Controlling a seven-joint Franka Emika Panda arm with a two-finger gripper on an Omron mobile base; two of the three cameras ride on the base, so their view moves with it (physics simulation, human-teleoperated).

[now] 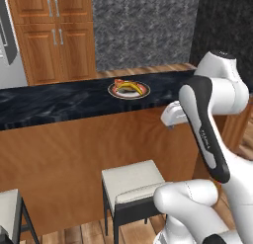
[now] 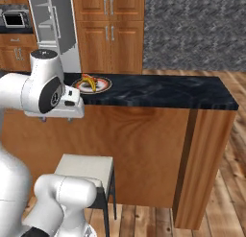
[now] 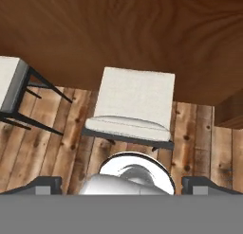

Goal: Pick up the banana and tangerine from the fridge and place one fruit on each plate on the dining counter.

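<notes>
The banana [image 1: 130,85] [image 2: 88,82] lies on a round plate [image 1: 144,92] [image 2: 107,83] on the dark marbled dining counter [image 1: 59,102] [image 2: 163,89]. At the banana's end sits a small orange-red spot [image 1: 118,82]; I cannot tell whether it is the tangerine. My gripper [image 3: 122,184] hangs below the counter's edge, in front of its wood face, and points down at a stool. It is open, its fingertips [image 3: 47,184] far apart with nothing between them. The fridge [image 2: 53,25] [image 1: 7,40] stands behind the counter.
A white-cushioned stool [image 1: 133,181] [image 2: 86,166] [image 3: 135,103] stands right under the hand, against the counter's front. A second stool [image 1: 7,208] [image 3: 9,81] is to its left. Wooden cabinets [image 1: 54,35] [image 2: 108,29] line the back wall. The counter ends at the right [image 2: 230,104].
</notes>
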